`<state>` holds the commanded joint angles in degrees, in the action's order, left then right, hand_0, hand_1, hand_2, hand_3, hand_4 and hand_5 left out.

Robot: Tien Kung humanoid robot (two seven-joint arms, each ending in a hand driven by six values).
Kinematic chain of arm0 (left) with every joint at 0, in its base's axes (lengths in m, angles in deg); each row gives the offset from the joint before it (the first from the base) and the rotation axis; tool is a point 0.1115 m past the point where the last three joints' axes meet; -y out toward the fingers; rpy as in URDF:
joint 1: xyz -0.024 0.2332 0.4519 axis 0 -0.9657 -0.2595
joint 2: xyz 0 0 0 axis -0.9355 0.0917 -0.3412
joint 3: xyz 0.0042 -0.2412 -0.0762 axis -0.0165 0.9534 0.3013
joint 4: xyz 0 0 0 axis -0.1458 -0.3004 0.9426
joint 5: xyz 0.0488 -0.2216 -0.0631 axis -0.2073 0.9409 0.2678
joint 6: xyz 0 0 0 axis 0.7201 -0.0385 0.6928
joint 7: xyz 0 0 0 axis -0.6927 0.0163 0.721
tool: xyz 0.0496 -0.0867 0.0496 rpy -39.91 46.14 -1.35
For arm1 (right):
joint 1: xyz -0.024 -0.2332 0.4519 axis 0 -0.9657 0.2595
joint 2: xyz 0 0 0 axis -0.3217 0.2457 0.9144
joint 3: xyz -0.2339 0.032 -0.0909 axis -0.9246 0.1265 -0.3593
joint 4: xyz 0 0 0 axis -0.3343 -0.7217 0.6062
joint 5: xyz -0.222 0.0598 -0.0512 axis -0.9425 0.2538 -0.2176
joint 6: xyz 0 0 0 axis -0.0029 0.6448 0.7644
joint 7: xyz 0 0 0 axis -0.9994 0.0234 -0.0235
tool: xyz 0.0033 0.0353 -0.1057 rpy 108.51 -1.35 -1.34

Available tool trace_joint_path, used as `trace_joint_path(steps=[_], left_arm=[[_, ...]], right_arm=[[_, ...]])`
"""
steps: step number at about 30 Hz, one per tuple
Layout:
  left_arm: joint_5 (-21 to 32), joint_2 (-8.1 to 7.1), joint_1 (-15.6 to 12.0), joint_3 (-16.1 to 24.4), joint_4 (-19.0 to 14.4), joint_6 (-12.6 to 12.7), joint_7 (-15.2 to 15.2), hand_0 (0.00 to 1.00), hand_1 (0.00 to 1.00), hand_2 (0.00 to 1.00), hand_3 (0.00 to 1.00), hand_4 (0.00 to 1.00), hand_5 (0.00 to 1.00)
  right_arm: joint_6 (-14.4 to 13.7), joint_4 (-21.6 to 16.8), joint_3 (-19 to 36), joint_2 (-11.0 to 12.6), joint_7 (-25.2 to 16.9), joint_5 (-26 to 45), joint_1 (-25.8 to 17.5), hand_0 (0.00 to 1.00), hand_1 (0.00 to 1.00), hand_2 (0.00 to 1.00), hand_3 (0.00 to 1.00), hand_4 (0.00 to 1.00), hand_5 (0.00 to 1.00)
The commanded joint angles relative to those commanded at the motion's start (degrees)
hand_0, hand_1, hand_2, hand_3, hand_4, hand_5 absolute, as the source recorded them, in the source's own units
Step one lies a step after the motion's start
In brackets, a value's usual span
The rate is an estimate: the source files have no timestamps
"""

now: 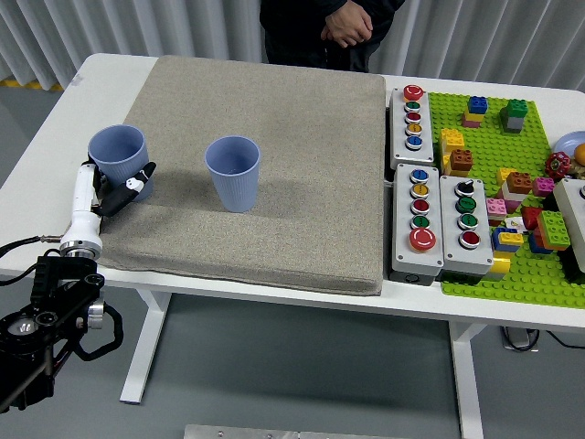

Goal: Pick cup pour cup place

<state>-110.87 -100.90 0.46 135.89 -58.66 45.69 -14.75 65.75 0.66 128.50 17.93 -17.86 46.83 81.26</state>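
Two light blue cups stand upright on the grey mat (274,119). The left cup (117,155) is near the mat's left edge, and the second cup (233,171) stands a little to its right. My left hand (111,190) comes in from the lower left and sits low at the near side of the left cup. Its black fingers (139,176) are spread and reach across the cup's base, while the white back of the hand stays off to the cup's left. The hand holds nothing. My right hand is out of view.
Three grey button boxes (413,119) (416,219) (467,224) line the mat's right edge. Beyond them lies a green baseplate (475,274) with several toy bricks. A person stands at the far side with hands (345,26) clasped.
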Motion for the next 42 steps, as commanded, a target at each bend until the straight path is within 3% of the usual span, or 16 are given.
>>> trace_joint_path(steps=[8,11,19,26,29,30,34,35,36,41,42], left_arm=[[-2.37,-1.33,-4.29,2.74,-4.67,-1.14,-0.83,0.816,0.822,0.983,0.998,0.997,0.515],[-4.25,-3.34,-8.41,4.47,-9.17,-1.43,-1.17,0.816,0.822,0.983,0.998,0.997,0.515],[-7.45,-6.30,-14.88,8.40,-15.52,-1.90,-1.36,0.817,0.827,0.988,0.998,0.998,0.539],[-9.53,-7.08,-18.80,11.64,-22.97,-0.43,-1.44,0.812,0.809,0.951,0.998,0.998,0.567],[-4.88,-6.73,-18.36,14.67,-27.14,0.66,-0.76,0.812,0.809,0.951,0.998,0.998,0.567],[-3.54,-6.72,-18.17,15.21,-27.91,0.79,-0.73,0.745,0.738,0.854,0.865,0.993,0.688],[4.08,-7.03,-15.01,18.87,-30.57,-0.08,-0.25,0.745,0.738,0.854,0.865,0.993,0.688],[6.68,-7.22,-13.32,20.37,-30.29,-1.63,-0.97,0.745,0.738,0.854,0.865,0.993,0.688],[8.92,-7.42,-11.74,21.49,-29.56,-3.13,-1.83,0.738,0.728,0.829,0.841,0.973,0.814],[21.21,-8.81,-5.10,22.97,-24.15,-11.65,-5.83,0.738,0.728,0.829,0.841,0.973,0.814],[23.44,-9.13,-3.69,22.90,-22.62,-13.43,-6.73,0.752,0.746,0.833,0.851,0.975,0.873]], right_arm=[[-0.02,0.00,0.43,-0.08,0.11,-0.75,-0.47,0.724,0.691,0.736,0.698,0.323,0.280],[-0.03,0.00,0.47,-0.09,0.05,-0.73,-0.78,0.724,0.691,0.736,0.698,0.323,0.280],[-0.02,0.00,0.70,-0.13,0.10,-1.09,-1.04,0.724,0.690,0.736,0.700,0.323,0.279],[0.00,0.00,0.98,-0.18,0.14,-1.51,-1.32,0.724,0.691,0.738,0.702,0.321,0.281],[0.03,0.00,1.01,-0.17,0.14,-1.51,-1.35,0.724,0.691,0.738,0.702,0.321,0.281],[0.02,0.00,0.99,-0.17,0.13,-1.47,-1.35,0.724,0.691,0.736,0.702,0.321,0.279],[-0.04,0.00,0.73,-0.09,0.05,-1.00,-1.09,0.724,0.691,0.736,0.702,0.321,0.279],[-0.05,0.00,0.61,-0.07,0.02,-0.79,-1.01,0.724,0.691,0.736,0.702,0.321,0.279],[-0.06,0.00,0.50,-0.05,0.00,-0.65,-0.93,0.724,0.691,0.736,0.702,0.321,0.278],[-0.10,0.00,0.03,0.09,-0.03,-0.15,-0.53,0.724,0.691,0.736,0.702,0.321,0.278],[-0.13,0.00,-0.10,0.11,-0.07,0.08,-0.45,0.724,0.690,0.736,0.702,0.321,0.279]])
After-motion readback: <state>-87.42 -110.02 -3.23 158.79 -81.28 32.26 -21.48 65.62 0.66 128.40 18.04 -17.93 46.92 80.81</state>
